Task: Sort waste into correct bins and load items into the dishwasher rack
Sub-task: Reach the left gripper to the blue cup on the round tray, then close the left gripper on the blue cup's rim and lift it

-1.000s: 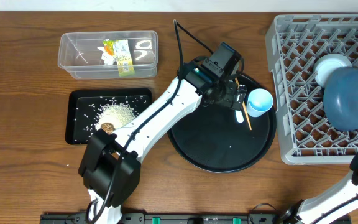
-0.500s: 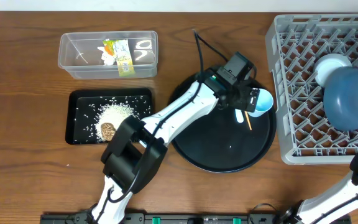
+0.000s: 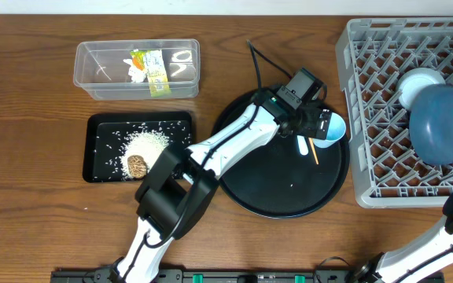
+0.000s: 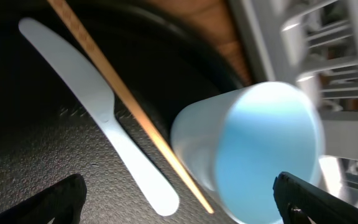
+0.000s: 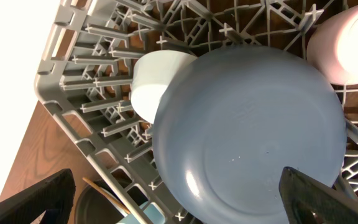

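The round black tray (image 3: 274, 185) carries a light blue cup (image 3: 333, 128), a white utensil (image 4: 98, 112) and a tan chopstick (image 4: 123, 99). Right of that tray, the grey lattice rack (image 3: 351, 118) holds a dark blue plate (image 3: 441, 124), a white bowl (image 3: 419, 82) and a pale pink cup (image 5: 347, 43). Left of it lie white rice (image 3: 149, 144), a brown lump (image 3: 137, 165) and a green-yellow-orange wrapper (image 3: 154, 69).

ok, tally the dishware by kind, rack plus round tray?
Cups: 2 (light blue cup, pink cup)
Bowls: 1 (white bowl)
Plates: 1 (dark blue plate)
Utensils: 2 (white plastic knife, wooden chopstick)
Total: 6
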Tool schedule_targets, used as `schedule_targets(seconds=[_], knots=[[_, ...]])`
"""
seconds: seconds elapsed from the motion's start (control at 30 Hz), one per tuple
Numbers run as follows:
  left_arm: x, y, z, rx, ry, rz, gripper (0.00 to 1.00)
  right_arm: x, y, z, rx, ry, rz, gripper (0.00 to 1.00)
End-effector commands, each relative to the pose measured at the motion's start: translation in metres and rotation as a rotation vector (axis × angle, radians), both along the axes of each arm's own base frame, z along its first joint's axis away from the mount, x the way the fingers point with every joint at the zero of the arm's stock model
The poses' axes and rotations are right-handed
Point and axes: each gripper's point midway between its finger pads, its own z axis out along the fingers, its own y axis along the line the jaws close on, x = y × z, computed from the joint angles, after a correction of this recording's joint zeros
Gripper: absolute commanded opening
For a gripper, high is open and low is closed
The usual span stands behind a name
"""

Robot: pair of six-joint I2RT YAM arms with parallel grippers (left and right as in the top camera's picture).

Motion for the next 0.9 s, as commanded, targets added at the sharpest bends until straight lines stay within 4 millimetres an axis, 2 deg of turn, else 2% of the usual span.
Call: schedule_targets(seconds=[0.0,0.2,0.33,0.6,0.8,0.87], knots=[[0.0071,0.0052,-0.0053,0.030,-0.015,0.038,0.93,0.0010,0.0012,0.0087,-0.024,-0.017,0.016,0.99],[0.0080,0.0126,-0.0096,0.069,-0.019,0.055,0.73,0.0011,0.0013,0.0087,-0.024,-0.017,0.017,0.99],[0.0075,0.0131,-0.0100,0.071,-0.017,0.055,0.63,0.0011,0.0013,0.0087,-0.024,-0.017,0.017,0.99],[0.0094,0.0113,-0.0085,0.062,-0.026,0.056,0.50,0.0011,0.0013,0.0087,-0.024,-0.017,0.017,0.99],[0.0098,0.0109,-0.0082,0.048,-0.003,0.097,0.28,0.0011,0.0013,0.0087,-0.024,-0.017,0.017,0.99],[0.0098,0.0109,-0.0082,0.048,-0.003,0.097,0.15,0.0011,0.0013,0.0087,-0.024,-0.017,0.017,0.99]])
